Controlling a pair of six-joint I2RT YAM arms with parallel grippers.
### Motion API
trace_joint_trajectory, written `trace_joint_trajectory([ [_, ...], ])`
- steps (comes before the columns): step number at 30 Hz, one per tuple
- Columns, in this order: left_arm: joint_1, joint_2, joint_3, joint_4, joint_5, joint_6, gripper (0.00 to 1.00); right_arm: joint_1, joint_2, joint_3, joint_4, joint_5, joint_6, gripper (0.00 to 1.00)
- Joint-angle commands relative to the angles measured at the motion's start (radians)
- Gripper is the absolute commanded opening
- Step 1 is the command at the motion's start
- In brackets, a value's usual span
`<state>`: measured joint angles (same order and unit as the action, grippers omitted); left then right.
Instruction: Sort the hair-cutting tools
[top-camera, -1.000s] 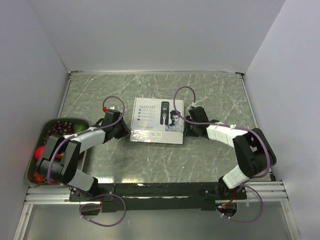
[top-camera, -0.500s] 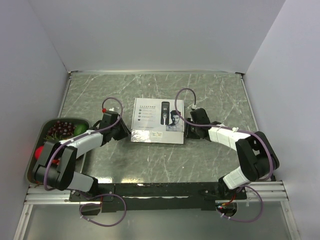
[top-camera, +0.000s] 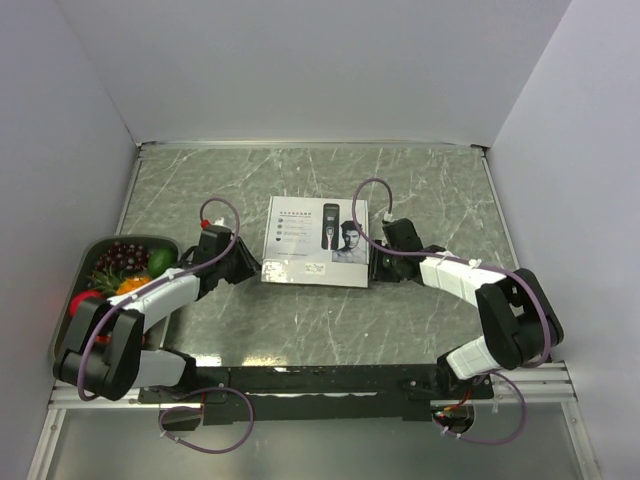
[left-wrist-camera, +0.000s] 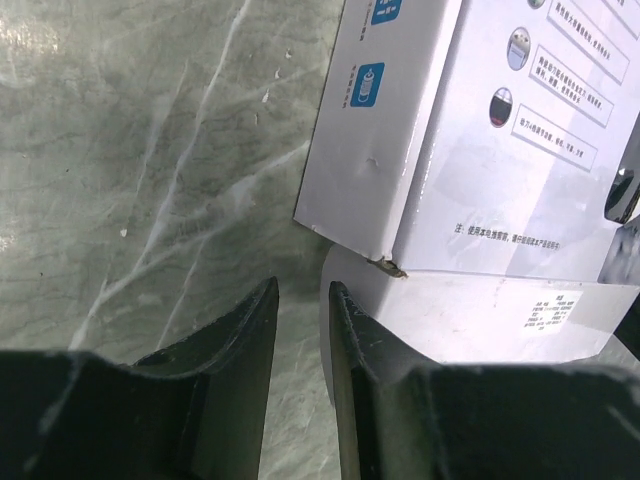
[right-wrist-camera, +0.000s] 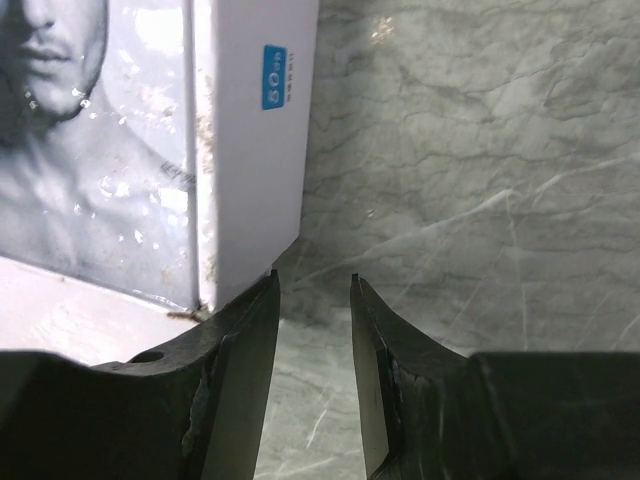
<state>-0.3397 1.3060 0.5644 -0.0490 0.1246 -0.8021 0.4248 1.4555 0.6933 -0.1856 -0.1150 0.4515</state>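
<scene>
No loose clipper, comb guard or cylindrical piece shows in any view. A flat white box with a printed man's face lies at mid table, a white flap sticking out at its near edge. My left gripper is at the box's near left corner. Its jaws stand a narrow gap apart with only table between them, the right finger against the flap. My right gripper is at the box's near right corner. Its jaws are apart and empty, the left finger beside the box's side.
A grey tray with colourful fruit stands at the left edge, next to the left arm. White walls close in the marble table on three sides. A rail runs along the near edge.
The left arm's elbow has swung nearer and lower, uncovering more fruit; its gripper stays at the box's corner. The right gripper has slid slightly nearer along the box's right side.
</scene>
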Motion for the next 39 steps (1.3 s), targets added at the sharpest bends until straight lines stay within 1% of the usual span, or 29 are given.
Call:
trace_joint_trajectory([
  [1, -0.012, -0.027, -0.003, 0.041, 0.084, -0.028, 0.34, 0.012, -0.063, -0.006, 0.038, -0.072, 0.024, 0.43],
  [6, -0.012, -0.027, 0.0, 0.037, 0.072, -0.023, 0.34, 0.015, -0.06, -0.006, 0.029, -0.049, 0.019, 0.43],
  [14, -0.012, -0.019, -0.009, 0.028, 0.026, -0.019, 0.34, 0.02, -0.035, -0.015, 0.006, 0.072, 0.035, 0.43],
  [32, -0.012, 0.03, -0.008, 0.005, -0.086, -0.014, 0.34, 0.02, -0.007, -0.018, 0.021, 0.113, 0.032, 0.43],
  [39, -0.012, 0.065, -0.001, 0.011, -0.092, -0.008, 0.33, 0.02, -0.015, -0.011, 0.003, 0.113, 0.027, 0.43],
])
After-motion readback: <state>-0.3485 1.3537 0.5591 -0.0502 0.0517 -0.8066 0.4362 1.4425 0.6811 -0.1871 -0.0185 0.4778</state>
